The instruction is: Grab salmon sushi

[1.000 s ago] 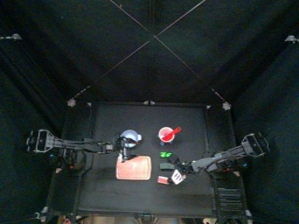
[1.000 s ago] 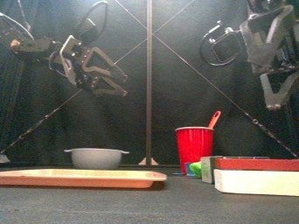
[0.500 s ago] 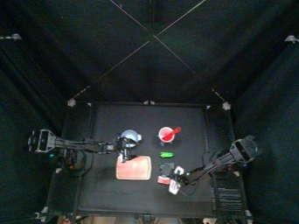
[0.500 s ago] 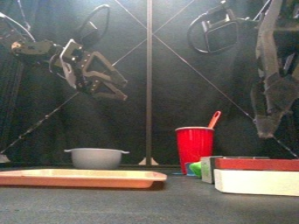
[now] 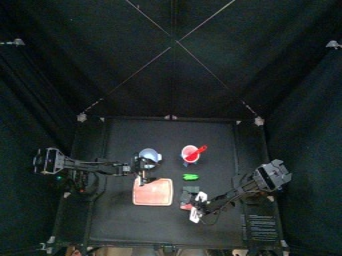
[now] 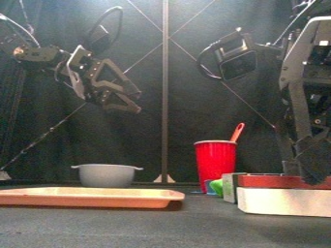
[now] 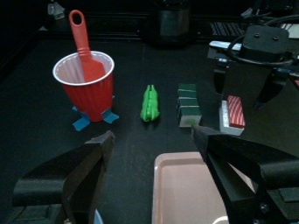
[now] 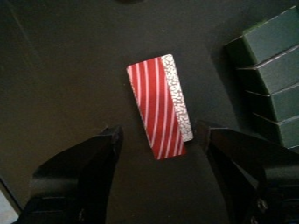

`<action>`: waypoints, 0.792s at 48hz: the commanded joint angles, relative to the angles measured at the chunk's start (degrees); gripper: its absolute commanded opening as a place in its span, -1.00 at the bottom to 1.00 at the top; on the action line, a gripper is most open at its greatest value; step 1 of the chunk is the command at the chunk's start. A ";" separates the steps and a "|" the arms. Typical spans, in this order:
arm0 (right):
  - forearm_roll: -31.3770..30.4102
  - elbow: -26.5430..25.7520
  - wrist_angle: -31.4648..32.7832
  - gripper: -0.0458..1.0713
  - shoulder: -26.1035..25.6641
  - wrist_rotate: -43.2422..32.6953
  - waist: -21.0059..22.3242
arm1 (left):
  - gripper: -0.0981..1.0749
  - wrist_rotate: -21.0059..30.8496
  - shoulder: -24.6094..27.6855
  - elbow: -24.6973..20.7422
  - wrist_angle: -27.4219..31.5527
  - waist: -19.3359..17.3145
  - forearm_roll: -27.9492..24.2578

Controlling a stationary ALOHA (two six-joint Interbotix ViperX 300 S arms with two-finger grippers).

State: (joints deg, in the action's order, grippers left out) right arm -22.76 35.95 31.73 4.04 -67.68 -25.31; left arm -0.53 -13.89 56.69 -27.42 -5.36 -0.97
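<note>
Right wrist view: right claw [image 8: 162,153] wide open, salmon sushi [image 8: 160,105] centred between jaws.

**Two black robot arms**

Both arms are finished in matte black. The left arm [image 6: 97,73] is built of boxy, angular links, with looped black cables [image 6: 104,24] seen above it. The right arm [image 6: 304,82] is a tall blocky column. Each gripper [image 8: 158,144] is formed of two broad, rounded black jaws.

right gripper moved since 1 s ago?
Yes. In the front view the right gripper has dropped from high up to the right of the red cup to just over the salmon sushi, jaws open.
</note>
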 commanded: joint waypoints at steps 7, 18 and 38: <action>-0.44 -1.14 -0.09 0.81 0.00 -0.18 -0.09 | 0.93 -0.09 -0.09 -1.32 -0.26 -0.18 -0.09; -0.44 -1.32 -0.18 0.81 1.05 0.09 0.09 | 0.93 -0.09 -0.35 -1.05 -0.26 -0.18 -0.88; 0.09 -3.08 0.26 0.66 3.34 -0.26 -0.53 | 0.93 -0.09 -0.79 -2.20 -0.26 -0.53 -4.22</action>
State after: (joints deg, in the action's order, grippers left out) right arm -22.59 34.54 31.90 7.91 -67.85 -25.66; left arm -0.44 -14.24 56.07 -27.42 -5.45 -4.13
